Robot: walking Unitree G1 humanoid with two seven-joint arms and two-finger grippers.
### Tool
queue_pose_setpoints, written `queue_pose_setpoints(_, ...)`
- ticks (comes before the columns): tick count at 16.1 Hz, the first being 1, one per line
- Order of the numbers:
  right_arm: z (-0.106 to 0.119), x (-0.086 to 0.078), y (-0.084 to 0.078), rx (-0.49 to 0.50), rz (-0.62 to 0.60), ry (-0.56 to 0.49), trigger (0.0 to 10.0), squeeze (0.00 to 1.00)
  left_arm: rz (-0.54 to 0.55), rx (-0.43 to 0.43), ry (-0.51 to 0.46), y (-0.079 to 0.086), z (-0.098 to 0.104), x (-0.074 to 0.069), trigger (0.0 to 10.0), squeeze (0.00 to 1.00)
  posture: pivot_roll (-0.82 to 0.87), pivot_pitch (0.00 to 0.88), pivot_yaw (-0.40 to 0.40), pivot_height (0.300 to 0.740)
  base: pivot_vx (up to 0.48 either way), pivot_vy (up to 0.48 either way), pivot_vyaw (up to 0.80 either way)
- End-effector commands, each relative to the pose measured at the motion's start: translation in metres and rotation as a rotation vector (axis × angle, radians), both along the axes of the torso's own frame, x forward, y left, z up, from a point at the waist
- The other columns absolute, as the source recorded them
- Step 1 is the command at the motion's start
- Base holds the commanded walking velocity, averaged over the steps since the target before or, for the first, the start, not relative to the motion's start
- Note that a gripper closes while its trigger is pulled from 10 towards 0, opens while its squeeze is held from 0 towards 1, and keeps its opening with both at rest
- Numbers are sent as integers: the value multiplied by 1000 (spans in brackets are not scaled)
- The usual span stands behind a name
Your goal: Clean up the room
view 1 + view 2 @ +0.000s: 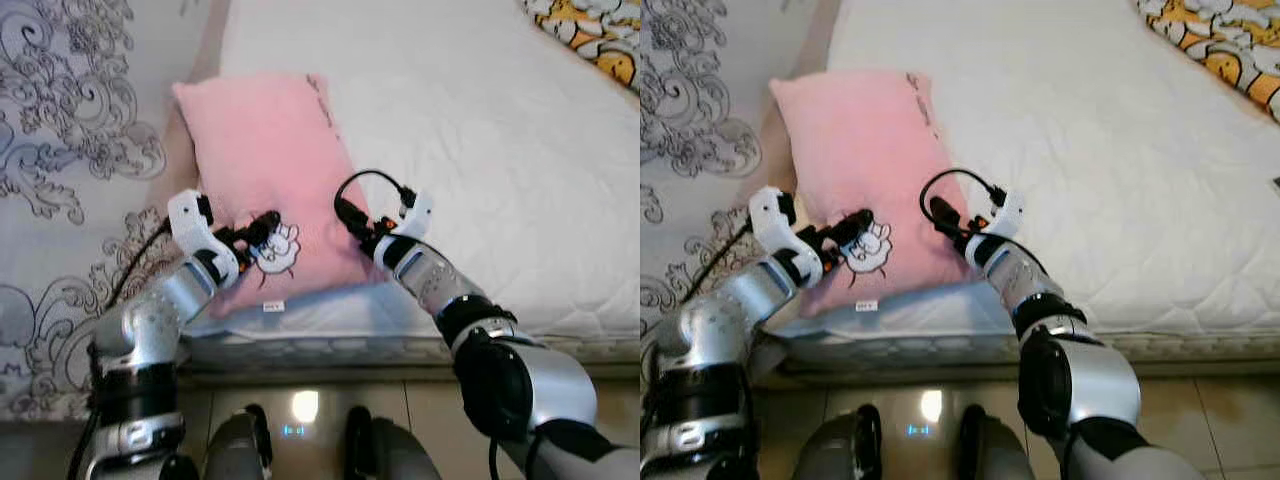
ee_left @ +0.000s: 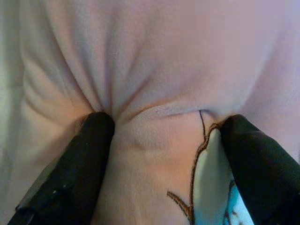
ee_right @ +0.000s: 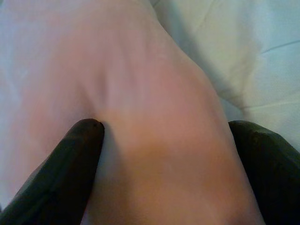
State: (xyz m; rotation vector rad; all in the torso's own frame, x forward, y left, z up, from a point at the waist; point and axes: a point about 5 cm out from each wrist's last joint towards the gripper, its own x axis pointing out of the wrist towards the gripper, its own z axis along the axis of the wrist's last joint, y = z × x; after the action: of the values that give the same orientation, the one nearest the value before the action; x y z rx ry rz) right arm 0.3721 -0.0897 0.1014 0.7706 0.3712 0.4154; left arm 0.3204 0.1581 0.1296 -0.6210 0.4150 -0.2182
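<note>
A pink pillow (image 1: 270, 150) with a small cartoon patch (image 1: 278, 248) lies on the near left corner of the white mattress (image 1: 480, 120). My left gripper (image 1: 262, 228) rests on the pillow's near part beside the patch. In the left wrist view its fingers (image 2: 89, 140) stand open, pressed into the pink fabric, which bunches between them. My right gripper (image 1: 345, 210) meets the pillow's right edge. It is open too, and its fingers (image 3: 77, 145) straddle the bulging edge, one on the pillow and one by the white sheet.
An orange patterned cover (image 1: 595, 35) lies at the bed's far right corner. A grey ornamented surface (image 1: 70, 130) runs along the bed's left side. The mattress's front edge (image 1: 330, 345) is right before my legs, on a tiled floor (image 1: 310, 410).
</note>
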Motion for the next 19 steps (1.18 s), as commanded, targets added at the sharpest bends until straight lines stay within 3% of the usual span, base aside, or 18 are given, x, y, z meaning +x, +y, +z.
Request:
queue_pose_setpoints(1, -2, -1, 2, -13, -1, 12, 10000, 0, -37, 1, 102, -11, -25, -6, 10000, 0, 55, 239, -61, 740, 0, 0, 0)
queue_pose_setpoints(2, -2, -1, 2, -14, -6, 15, 2471, 0, -26, -15, 99, -12, -26, -4, 4078, 0, 53, 237, -61, 740, 0, 0, 0)
queue_pose_setpoints(3, -3, -1, 3, -13, -9, 15, 0, 0, -15, -56, 64, -12, -25, 0, 0, 0, 54, 220, -65, 740, 0, 0, 0)
queue_pose_setpoints(5, -3, -2, 6, 1, -3, 16, 0, 0, 40, -116, 24, -5, -22, 8, 0, 0, 54, 211, -68, 740, 0, 0, 0)
queue_pose_setpoints(7, -6, -4, 9, 0, 15, 11, 0, 0, 69, -215, 0, -3, -19, 11, 0, 0, 52, 205, -73, 740, 0, 0, 0)
queue_pose_setpoints(8, -7, -4, 6, 11, -14, 19, 0, 0, 136, -291, -29, -1, -17, 13, 0, 0, 45, 201, -72, 740, 0, 0, 0)
queue_pose_setpoints(11, -10, -7, 10, 28, -27, 22, 0, 0, 79, -249, -39, -12, -21, 12, 0, 0, 16, 186, -57, 740, 0, 0, 0)
queue_pose_setpoints(17, -21, -13, 7, 6, -27, 45, 0, 0, 4, -210, -48, -19, -18, 17, 0, 0, 25, 182, -49, 740, 0, 0, 0)
queue_pose_setpoints(19, -21, -12, 4, -89, -55, 7, 0, 0, 11, -177, -49, -14, -21, 18, 0, 0, 28, 176, -48, 740, 0, 0, 0)
